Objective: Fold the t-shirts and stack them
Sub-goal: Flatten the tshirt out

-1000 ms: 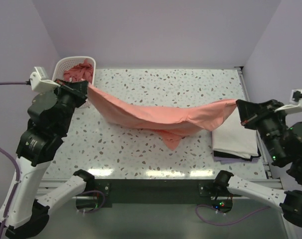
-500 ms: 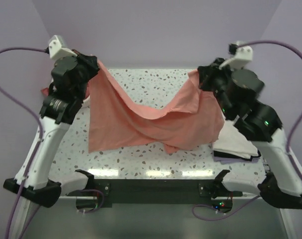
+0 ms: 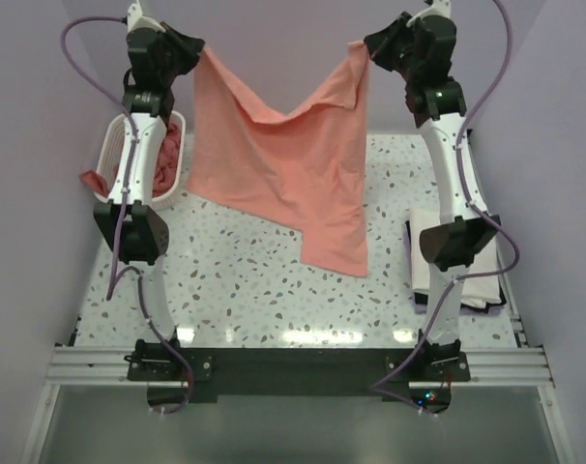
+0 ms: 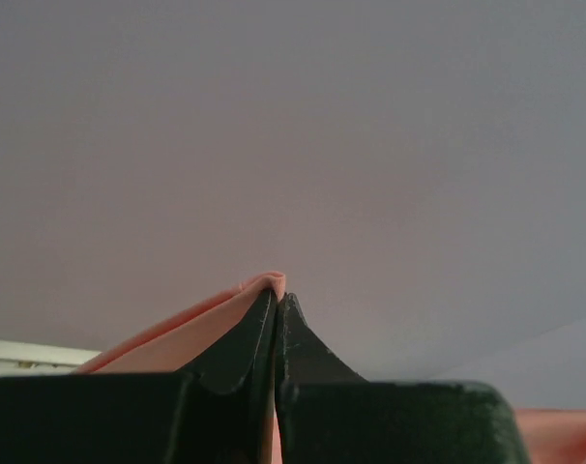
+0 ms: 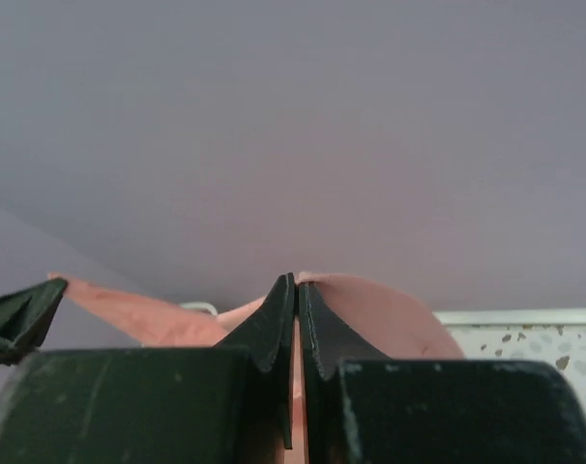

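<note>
A salmon-pink t-shirt hangs spread in the air above the far half of the table, held by its two top corners. My left gripper is shut on the left corner, and pink cloth pokes out beside its tips. My right gripper is shut on the right corner, with pink cloth folding over its tips. The shirt sags in the middle and one corner hangs lowest, over the table's middle. More pink t-shirts fill the basket. A folded white t-shirt lies at the right, partly behind my right arm.
The white lattice basket stands at the far left corner, with a pink piece hanging over its left rim. The speckled table has a metal rail along its near edge. Purple walls close in behind and at both sides.
Both arms have swung away to the back, carrying the raised pink t-shirt with them. It went from stretched in the air nearer the front to hanging spread farther back.
</note>
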### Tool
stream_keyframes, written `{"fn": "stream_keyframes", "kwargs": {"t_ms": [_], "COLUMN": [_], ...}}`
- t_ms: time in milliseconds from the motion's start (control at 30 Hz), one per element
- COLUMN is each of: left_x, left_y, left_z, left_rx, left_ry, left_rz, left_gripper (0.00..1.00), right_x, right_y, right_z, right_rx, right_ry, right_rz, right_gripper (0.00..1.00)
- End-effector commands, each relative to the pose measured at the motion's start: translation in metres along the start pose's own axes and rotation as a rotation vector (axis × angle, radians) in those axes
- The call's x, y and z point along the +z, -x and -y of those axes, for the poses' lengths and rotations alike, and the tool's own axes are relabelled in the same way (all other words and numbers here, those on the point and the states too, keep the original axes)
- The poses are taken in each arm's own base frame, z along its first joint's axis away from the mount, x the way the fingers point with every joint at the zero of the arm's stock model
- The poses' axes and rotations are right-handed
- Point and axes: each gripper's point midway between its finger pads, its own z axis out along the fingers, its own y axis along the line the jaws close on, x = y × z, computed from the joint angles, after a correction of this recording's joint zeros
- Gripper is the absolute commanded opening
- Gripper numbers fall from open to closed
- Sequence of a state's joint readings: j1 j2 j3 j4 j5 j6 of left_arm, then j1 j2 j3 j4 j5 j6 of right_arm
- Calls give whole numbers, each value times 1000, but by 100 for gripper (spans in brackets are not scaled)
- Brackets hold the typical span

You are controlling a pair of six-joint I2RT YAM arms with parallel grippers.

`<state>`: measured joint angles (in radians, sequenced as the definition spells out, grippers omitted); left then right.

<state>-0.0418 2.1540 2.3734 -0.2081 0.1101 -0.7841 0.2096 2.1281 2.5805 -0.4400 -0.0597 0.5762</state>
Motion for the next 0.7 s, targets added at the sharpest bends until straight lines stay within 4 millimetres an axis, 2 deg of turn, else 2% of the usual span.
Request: {"fn": "stream_keyframes", "kwargs": {"t_ms": [0,33,100,133,167,200,233,267,300,333,367,400,433,467,500,533,600,633,667], "left_x": [-79,-92,-104,-101,-106,-100,-108,-112,-116,-125,-130,-135,-143,-148,-152,-163,-177,-194,-201], "left_y": [138,138,146,136,136,113,110,103,94,75,65,54,24,7,-9,-39,-68,-97,-110], "left_z": [107,101,90,77,72,52,51,43,35,16,3,-9,-32,-47,-61,-88,-116,-138,-149], "left_rx": [22,-8,3,12,13,-13,-18,-26,-18,-29,-35,-48,-71,-89,-110,-136,-171,-195,-201], "left_ry": [-372,-369,-346,-315,-303,-277,-275,-257,-237,-180,-140,-104,-58,-18,25,94,178,240,269], "left_rz": [260,250,271,242,230,157,144,127,115,92,84,75,25,-10,-40,-83,-112,-155,-172], "left_gripper": [0,0,0,0,0,0,0,0,0,0,0,0,0,0,0,0,0,0,0], "right_x": [-101,-125,-141,-129,-154,-142,-146,-166,-168,-163,-166,-182,-180,-184,-198,-202,-222,-233,-242], "right_y": [155,161,158,127,132,96,88,89,75,38,21,13,-33,-53,-64,-110,-140,-178,-194], "right_z": [-84,-88,-82,-60,-64,-38,-33,-37,-29,-6,2,3,32,43,46,72,85,105,110], "right_rx": [39,34,25,26,21,40,48,46,53,74,81,90,120,134,145,183,199,225,240], "right_ry": [253,256,224,167,167,109,103,111,91,49,33,35,-23,-42,-45,-107,-127,-178,-184], "right_rz": [379,411,412,337,352,279,275,284,252,167,134,126,37,1,-14,-103,-164,-237,-275], "right_gripper": [0,0,0,0,0,0,0,0,0,0,0,0,0,0,0,0,0,0,0]}}
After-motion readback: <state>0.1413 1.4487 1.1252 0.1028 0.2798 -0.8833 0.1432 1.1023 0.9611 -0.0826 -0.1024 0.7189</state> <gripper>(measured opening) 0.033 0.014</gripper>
